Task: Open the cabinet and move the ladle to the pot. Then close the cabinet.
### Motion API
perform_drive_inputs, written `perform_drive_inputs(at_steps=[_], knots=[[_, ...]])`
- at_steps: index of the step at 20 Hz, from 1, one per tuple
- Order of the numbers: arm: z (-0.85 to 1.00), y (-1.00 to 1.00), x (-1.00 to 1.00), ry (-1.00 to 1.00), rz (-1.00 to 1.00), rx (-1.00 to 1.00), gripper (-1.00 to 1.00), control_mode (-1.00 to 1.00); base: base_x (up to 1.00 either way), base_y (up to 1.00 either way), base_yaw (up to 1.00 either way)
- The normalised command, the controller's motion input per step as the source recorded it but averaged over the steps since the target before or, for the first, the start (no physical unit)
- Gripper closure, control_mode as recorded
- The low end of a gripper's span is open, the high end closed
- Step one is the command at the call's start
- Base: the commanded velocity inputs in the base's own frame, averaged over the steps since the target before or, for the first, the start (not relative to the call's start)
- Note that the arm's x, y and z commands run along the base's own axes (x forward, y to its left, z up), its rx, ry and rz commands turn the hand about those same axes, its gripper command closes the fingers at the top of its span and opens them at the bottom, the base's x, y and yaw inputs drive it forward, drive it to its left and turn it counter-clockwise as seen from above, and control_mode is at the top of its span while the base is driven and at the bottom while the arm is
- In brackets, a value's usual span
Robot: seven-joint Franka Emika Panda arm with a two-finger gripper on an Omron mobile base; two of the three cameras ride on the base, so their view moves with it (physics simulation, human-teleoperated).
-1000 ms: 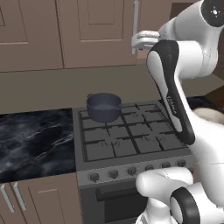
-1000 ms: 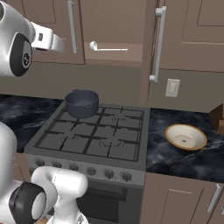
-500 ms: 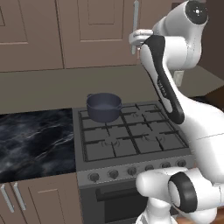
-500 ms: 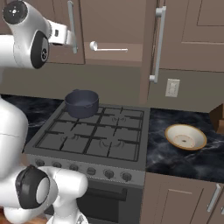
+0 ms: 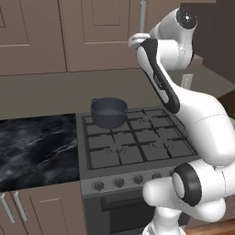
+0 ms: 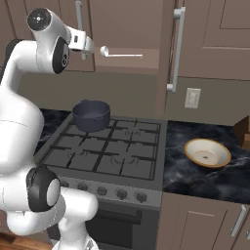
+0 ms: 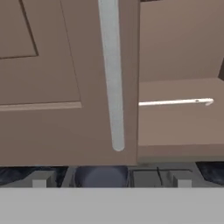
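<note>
The cabinet's left door (image 5: 101,27) is shut, while its right door (image 6: 165,58) stands swung out, edge-on. Inside, the ladle (image 6: 122,54) lies on the bare shelf, its thin handle (image 7: 175,102) running sideways. My gripper (image 6: 89,47) is open and holds nothing. It hovers right in front of the lower end of the left door's silver bar handle (image 7: 111,74), to the left of the ladle. The dark pot (image 5: 109,111) sits on the stove's back left burner, below the gripper (image 5: 134,42) and visible under the door (image 7: 101,176).
The gas stove (image 6: 112,151) has dark marble counters on both sides. A shallow tan dish (image 6: 207,152) rests on the right counter. The open door's long handle (image 6: 176,49) juts out right of the shelf. A wall outlet (image 6: 192,97) sits below it.
The arm has swung its elbow up and over, and the hand has shifted a little toward the left door's handle. The jaws stayed open; ladle, pot and doors did not move.
</note>
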Motion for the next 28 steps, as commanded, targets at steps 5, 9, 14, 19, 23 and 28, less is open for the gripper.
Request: perform_drive_inputs(at_steps=[5, 9, 14, 19, 23, 28], knots=[[-0.06, 0.00, 0.65, 0.00, 0.00, 0.00, -1.00, -1.00, 0.00, 0.00, 0.00], [-0.05, 0.01, 0.63, 0.00, 0.00, 0.00, -1.00, -1.00, 0.00, 0.00, 0.00], [-0.10, 0.09, 0.54, -0.02, 0.00, 0.00, -1.00, -1.00, 0.00, 0.00, 0.00], [-0.09, 0.19, 0.49, -0.03, 0.00, 0.00, 1.00, -1.00, 0.00, 0.00, 0.00], [-0.10, 0.18, 0.48, -0.04, 0.00, 0.00, 1.00, -1.00, 0.00, 0.00, 0.00], [-0.09, 0.87, -0.11, 0.00, 0.00, 0.00, 1.00, -1.00, 0.00, 0.00, 0.00]])
